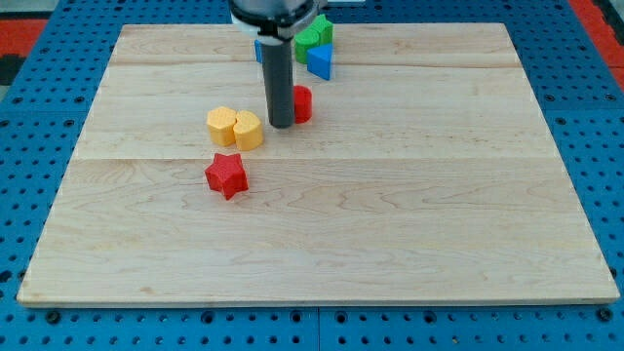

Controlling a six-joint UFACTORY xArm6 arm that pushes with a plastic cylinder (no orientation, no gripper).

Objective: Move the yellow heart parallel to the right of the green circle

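Yellow heart, my tip just beside

I see the yellow heart lying flat on the table, left of centre and a little above the middle, its lobes touching another yellow block on its left. The green circle shows beside a green star at the view's top, partly hidden, well apart from the heart.

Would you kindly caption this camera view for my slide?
My tip rests between the yellow heart and a red block, above the red star.
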